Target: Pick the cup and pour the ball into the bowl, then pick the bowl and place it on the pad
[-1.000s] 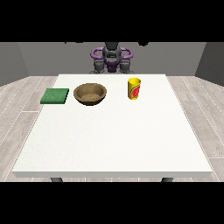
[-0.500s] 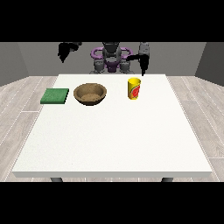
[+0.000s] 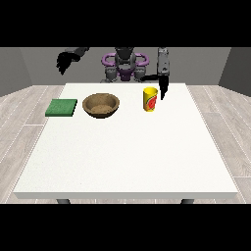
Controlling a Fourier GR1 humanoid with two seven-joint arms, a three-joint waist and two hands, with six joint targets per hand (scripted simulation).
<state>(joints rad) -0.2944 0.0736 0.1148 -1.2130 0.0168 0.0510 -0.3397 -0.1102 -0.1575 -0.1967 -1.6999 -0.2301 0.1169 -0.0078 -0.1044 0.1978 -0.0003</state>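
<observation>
A yellow cup (image 3: 150, 99) with a red mark stands upright on the white table (image 3: 127, 147) at the back right. No ball shows from this side. Left of it sits a brown bowl (image 3: 101, 105), and a green pad (image 3: 62, 107) lies flat further left. The hand at the view's right (image 3: 163, 85) hangs fingers-down just right of the cup and slightly above it, apart from it, fingers straight. The hand at the view's left (image 3: 64, 62) is raised high beyond the table's back left corner, far from the pad, fingers curled, holding nothing.
The robot's torso (image 3: 124, 63) stands behind the table's back edge. A wide stretch of white tabletop lies between the objects and the front edge. Grey floor surrounds the table.
Both arms have come down into view from above. The hand at the view's right has lowered next to the cup; the other has come down and out to the left. Cup, bowl and pad have not moved.
</observation>
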